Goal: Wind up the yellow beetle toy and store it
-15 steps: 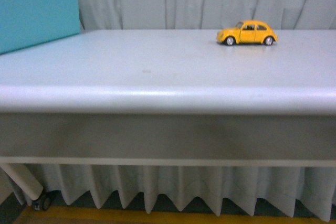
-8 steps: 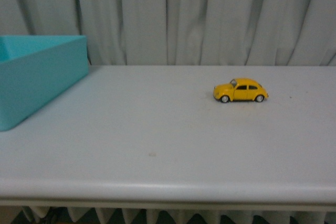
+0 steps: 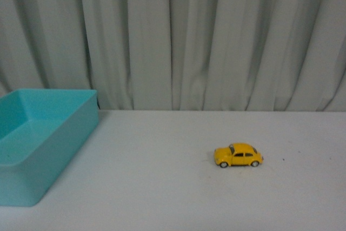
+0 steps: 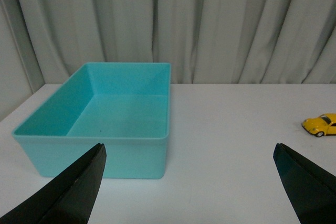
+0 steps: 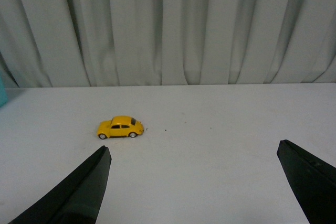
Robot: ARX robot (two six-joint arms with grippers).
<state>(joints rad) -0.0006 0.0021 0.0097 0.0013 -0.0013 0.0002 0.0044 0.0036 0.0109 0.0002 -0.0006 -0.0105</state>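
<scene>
Beetle [image 3: 238,156] untouched on worktop [image 3: 162,198], apart from bin [image 3: 59,150]; left end effector [image 4: 187,150], right end effector [image 5: 194,148] wide open, empty; winding, storing remain.

You get soft, even, rather dim light in all three views, with a grey-green cast over the table [image 3: 162,198]. Shadows are faint, just a thin one under the yellow beetle toy [image 3: 238,156]. The front view looks slightly soft.
</scene>
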